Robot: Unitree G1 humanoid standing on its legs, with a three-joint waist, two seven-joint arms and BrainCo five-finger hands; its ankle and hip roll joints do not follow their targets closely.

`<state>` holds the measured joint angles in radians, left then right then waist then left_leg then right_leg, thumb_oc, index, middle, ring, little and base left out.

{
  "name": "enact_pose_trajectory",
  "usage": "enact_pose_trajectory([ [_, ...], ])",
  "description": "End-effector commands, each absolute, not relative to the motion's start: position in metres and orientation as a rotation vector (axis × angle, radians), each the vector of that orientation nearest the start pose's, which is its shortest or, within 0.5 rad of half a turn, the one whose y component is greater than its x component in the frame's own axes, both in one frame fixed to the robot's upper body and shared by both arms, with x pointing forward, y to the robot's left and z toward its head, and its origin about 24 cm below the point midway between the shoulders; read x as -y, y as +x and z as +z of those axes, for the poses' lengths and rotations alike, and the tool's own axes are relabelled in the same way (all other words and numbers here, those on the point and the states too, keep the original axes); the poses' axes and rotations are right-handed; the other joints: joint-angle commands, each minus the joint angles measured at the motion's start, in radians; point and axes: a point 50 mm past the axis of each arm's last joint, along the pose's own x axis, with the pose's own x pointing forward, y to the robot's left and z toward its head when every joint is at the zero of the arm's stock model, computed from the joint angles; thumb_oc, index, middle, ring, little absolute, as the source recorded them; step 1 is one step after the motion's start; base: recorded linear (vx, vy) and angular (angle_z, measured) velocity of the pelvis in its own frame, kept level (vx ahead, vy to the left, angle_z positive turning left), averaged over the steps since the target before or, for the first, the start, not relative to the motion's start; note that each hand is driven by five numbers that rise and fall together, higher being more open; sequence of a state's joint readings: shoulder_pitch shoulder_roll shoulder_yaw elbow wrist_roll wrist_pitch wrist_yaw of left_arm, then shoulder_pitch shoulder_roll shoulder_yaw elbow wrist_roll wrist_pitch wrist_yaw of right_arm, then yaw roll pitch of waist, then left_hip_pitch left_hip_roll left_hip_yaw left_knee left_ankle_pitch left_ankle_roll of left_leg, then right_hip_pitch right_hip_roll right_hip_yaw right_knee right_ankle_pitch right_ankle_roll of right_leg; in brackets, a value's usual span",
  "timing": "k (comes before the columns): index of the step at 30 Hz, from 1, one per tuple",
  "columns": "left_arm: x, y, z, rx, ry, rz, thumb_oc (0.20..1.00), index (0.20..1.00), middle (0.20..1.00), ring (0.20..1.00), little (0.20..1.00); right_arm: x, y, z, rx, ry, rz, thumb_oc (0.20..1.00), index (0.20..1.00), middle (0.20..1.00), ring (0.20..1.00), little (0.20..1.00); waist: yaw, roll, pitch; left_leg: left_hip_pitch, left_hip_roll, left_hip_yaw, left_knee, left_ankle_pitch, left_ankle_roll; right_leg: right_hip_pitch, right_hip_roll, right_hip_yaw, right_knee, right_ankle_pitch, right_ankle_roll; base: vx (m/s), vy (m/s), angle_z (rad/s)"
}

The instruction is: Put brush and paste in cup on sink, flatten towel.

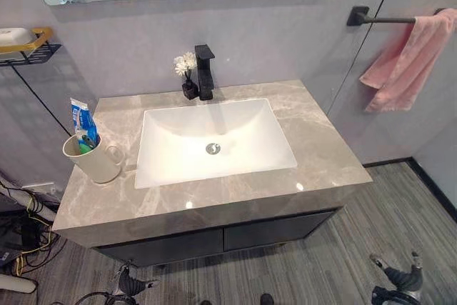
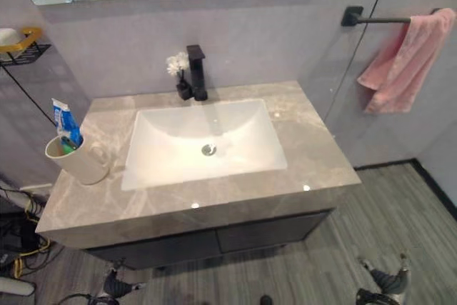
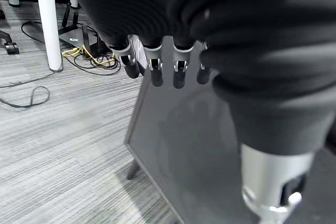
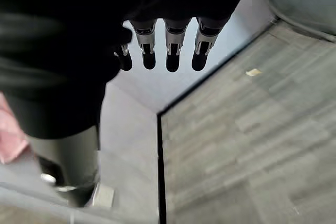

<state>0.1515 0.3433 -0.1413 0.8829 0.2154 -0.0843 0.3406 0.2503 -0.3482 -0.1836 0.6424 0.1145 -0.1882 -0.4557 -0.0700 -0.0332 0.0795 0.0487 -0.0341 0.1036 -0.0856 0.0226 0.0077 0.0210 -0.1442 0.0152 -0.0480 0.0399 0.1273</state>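
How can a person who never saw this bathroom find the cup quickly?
Start at the grey marble counter around the white rectangular basin. Left of the basin stands a cream ceramic cup with a handle. It alone holds a blue toothpaste tube.

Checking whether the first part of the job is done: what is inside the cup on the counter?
The cup holds a blue-and-white toothpaste tube standing upright and something green beside it, likely the brush. The cup's wall hides their lower ends.
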Motion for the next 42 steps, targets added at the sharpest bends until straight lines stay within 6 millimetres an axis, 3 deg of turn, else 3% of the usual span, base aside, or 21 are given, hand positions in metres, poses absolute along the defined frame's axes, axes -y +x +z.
enact_pose_trajectory([
  [1,-0.275,0.127,-0.11,-0.763,0.767,0.166,1.0,1.0,1.0,1.0,1.0,0.321,0.143,-0.068,-0.518,-0.294,-0.727,1.0,1.0,1.0,1.0,1.0,0.025,-0.021,0.014,-0.098,-0.006,-0.02,0.162,-0.104,0.037,-0.086,-0.077,0.013,0.109,0.107,0.063,-0.15,0.161,-0.05],
  [4,-0.275,0.131,-0.106,-0.741,0.736,0.168,1.0,1.0,1.0,1.0,1.0,0.306,0.146,-0.083,-0.563,-0.158,-0.69,1.0,1.0,1.0,1.0,1.0,0.032,-0.013,0.018,-0.102,-0.006,-0.004,0.141,-0.089,0.046,-0.117,-0.008,0.01,0.15,0.04,0.037,-0.07,0.108,-0.07],
  [5,-0.275,0.13,-0.106,-0.741,0.736,0.168,1.0,1.0,1.0,1.0,1.0,0.306,0.146,-0.083,-0.563,-0.156,-0.689,1.0,1.0,1.0,1.0,1.0,0.032,-0.013,0.018,-0.101,-0.006,-0.004,0.141,-0.089,0.045,-0.119,-0.008,0.01,0.153,0.038,0.036,0.02,0.063,-0.36],
  [6,-0.274,0.126,-0.108,-0.775,0.62,0.213,1.0,1.0,1.0,1.0,1.0,0.291,0.136,-0.099,-0.597,0.098,-0.69,1.0,1.0,1.0,1.0,1.0,0.037,-0.012,0.013,-0.088,-0.013,-0.003,0.118,-0.079,0.052,-0.114,0.06,0.0,0.175,-0.011,0.01,0.02,0.039,-0.32],
  [7,-0.275,0.126,-0.108,-0.775,0.62,0.214,1.0,1.0,1.0,1.0,1.0,0.291,0.136,-0.099,-0.597,0.098,-0.689,1.0,1.0,1.0,1.0,1.0,0.037,-0.012,0.01,-0.092,-0.013,-0.002,0.117,-0.075,0.051,-0.118,0.06,0.001,0.173,-0.007,0.01,0.01,0.079,-0.21],
  [8,-0.273,0.127,-0.106,-0.766,0.537,0.226,1.0,1.0,1.0,1.0,1.0,0.281,0.127,-0.109,-0.636,0.186,-0.668,1.0,1.0,1.0,1.0,1.0,0.04,-0.012,0.006,-0.083,-0.025,-0.004,0.1,-0.062,0.053,-0.121,0.137,-0.01,0.194,-0.048,-0.016,0.0,0.046,-0.03],
  [10,-0.272,0.126,-0.106,-0.77,0.506,0.225,1.0,1.0,1.0,1.0,1.0,0.276,0.127,-0.111,-0.658,0.15,-0.627,1.0,1.0,1.0,1.0,1.0,0.043,-0.016,0.001,-0.077,-0.035,-0.008,0.09,-0.054,0.051,-0.116,0.178,-0.005,0.193,-0.064,-0.038,0.01,0.026,-0.04],
  [13,-0.266,0.131,-0.108,-0.761,0.49,0.222,1.0,1.0,1.0,1.0,1.0,0.272,0.128,-0.113,-0.667,0.144,-0.614,1.0,1.0,1.0,1.0,1.0,0.042,-0.021,0.001,-0.069,-0.044,-0.02,0.091,-0.055,0.048,-0.098,0.194,0.014,0.168,-0.057,-0.05,0.04,-0.027,0.22],
  [18,-0.256,0.137,-0.107,-0.734,0.43,0.216,1.0,1.0,1.0,1.0,1.0,0.275,0.131,-0.113,-0.693,0.078,-0.583,1.0,1.0,1.0,1.0,1.0,0.047,-0.013,-0.005,-0.048,-0.041,-0.02,0.094,-0.065,0.042,-0.06,0.197,0.017,0.109,-0.043,-0.049,0.09,-0.06,0.12],
  [22,-0.251,0.143,-0.105,-0.711,0.422,0.176,1.0,1.0,1.0,1.0,1.0,0.277,0.136,-0.11,-0.698,-0.005,-0.515,1.0,1.0,1.0,1.0,1.0,0.042,-0.013,0.011,-0.077,-0.045,-0.034,0.195,-0.096,0.029,-0.043,0.191,0.012,0.088,-0.039,-0.064,0.05,-0.072,0.07],
  [24,-0.249,0.148,-0.099,-0.67,0.399,0.163,1.0,1.0,1.0,1.0,1.0,0.278,0.137,-0.109,-0.709,-0.055,-0.46,1.0,1.0,1.0,1.0,1.0,0.042,-0.016,0.035,-0.129,-0.052,-0.039,0.299,-0.11,0.011,-0.041,0.181,0.006,0.091,-0.041,-0.073,-0.01,-0.051,0.19],
  [25,-0.247,0.152,-0.095,-0.646,0.391,0.145,1.0,1.0,1.0,1.0,1.0,0.279,0.134,-0.111,-0.738,-0.105,-0.431,1.0,1.0,1.0,1.0,1.0,0.048,-0.013,0.052,-0.176,-0.047,-0.056,0.351,-0.086,-0.013,-0.038,0.174,-0.003,0.088,-0.044,-0.079,-0.03,-0.021,0.25],
  [29,-0.249,0.154,-0.091,-0.63,0.404,0.117,1.0,1.0,1.0,1.0,1.0,0.281,0.128,-0.115,-0.787,-0.179,-0.402,1.0,1.0,1.0,1.0,1.0,0.044,-0.019,0.05,-0.203,0.03,-0.031,0.286,-0.06,-0.027,-0.032,0.143,-0.028,0.072,-0.044,-0.07,0.02,0.038,0.25],
  [32,-0.253,0.146,-0.091,-0.642,0.4,0.126,1.0,1.0,1.0,1.0,1.0,0.28,0.128,-0.118,-0.811,-0.185,-0.4,1.0,1.0,1.0,1.0,1.0,0.055,-0.004,0.035,-0.177,0.056,-0.122,0.21,-0.032,-0.039,-0.051,0.128,-0.011,0.088,-0.058,-0.057,0.08,0.141,0.1],
  [33,-0.253,0.146,-0.091,-0.643,0.4,0.126,1.0,1.0,1.0,1.0,1.0,0.281,0.128,-0.118,-0.811,-0.186,-0.399,1.0,1.0,1.0,1.0,1.0,0.055,-0.003,0.035,-0.172,0.056,-0.122,0.204,-0.03,-0.039,-0.049,0.128,-0.011,0.088,-0.058,-0.057,0.11,0.152,-0.13],
  [34,-0.252,0.139,-0.095,-0.67,0.394,0.117,1.0,1.0,1.0,1.0,1.0,0.284,0.126,-0.119,-0.824,-0.179,-0.432,1.0,1.0,1.0,1.0,1.0,0.049,0.016,0.022,-0.121,0.06,-0.109,0.127,-0.017,-0.035,-0.045,0.126,-0.011,0.083,-0.058,-0.053,0.11,0.184,-0.21],
  [38,-0.25,0.126,-0.095,-0.688,0.372,0.084,1.0,1.0,1.0,1.0,1.0,0.286,0.128,-0.119,-0.822,-0.147,-0.469,1.0,1.0,1.0,1.0,1.0,0.052,0.035,0.011,-0.081,0.043,-0.102,0.081,-0.017,-0.021,-0.03,0.108,-0.007,0.07,-0.05,-0.042,0.07,0.152,-0.07],
  [42,-0.258,0.109,-0.085,-0.687,0.363,0.036,1.0,1.0,1.0,1.0,1.0,0.271,0.128,-0.126,-0.868,-0.193,-0.36,1.0,1.0,1.0,1.0,1.0,0.069,0.049,0.0,-0.051,0.023,-0.093,0.037,-0.019,-0.004,-0.017,0.084,-0.002,0.042,-0.037,-0.024,0.06,0.16,-0.09],
])
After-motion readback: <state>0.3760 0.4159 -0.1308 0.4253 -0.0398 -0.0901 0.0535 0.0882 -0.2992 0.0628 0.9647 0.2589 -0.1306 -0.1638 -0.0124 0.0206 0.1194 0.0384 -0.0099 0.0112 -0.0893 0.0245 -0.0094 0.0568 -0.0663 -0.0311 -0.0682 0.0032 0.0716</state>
